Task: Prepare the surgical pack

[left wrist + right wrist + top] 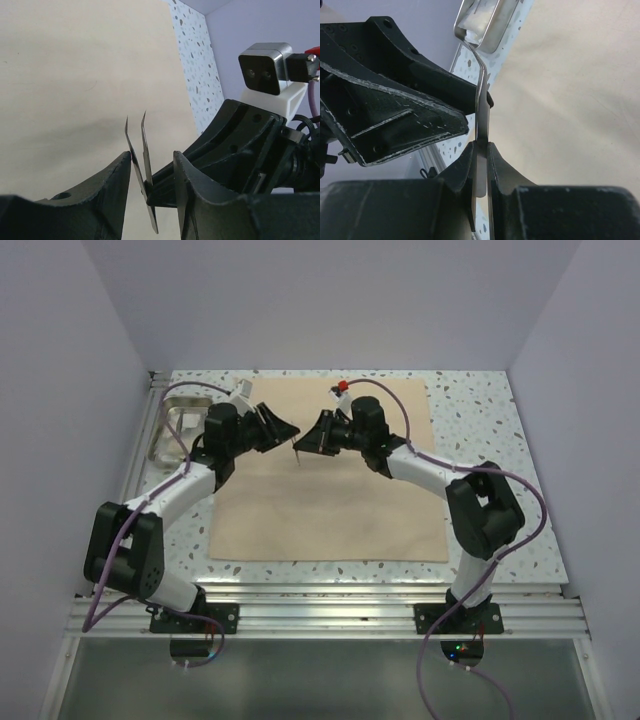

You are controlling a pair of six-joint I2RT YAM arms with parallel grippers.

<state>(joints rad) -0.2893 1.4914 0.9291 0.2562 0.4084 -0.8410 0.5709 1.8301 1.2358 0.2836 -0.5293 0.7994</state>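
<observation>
Right fingers (502, 170) clamped on steel tweezers (482, 110); left fingers (112, 185) apart, flanking them, above flat cloth wrap (330, 510) mid-surface; tray (158, 440) at far-left corner.

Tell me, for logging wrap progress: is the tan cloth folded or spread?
Spread: the tan cloth lies flat, no fold visible.

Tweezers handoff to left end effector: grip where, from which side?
Take the tweezers on the free shank toward the tips, clear of the right end effector's clamp, approaching opposite it, where the left end effector straddles them. Its pads would meet the blades' flat outer faces.
</observation>
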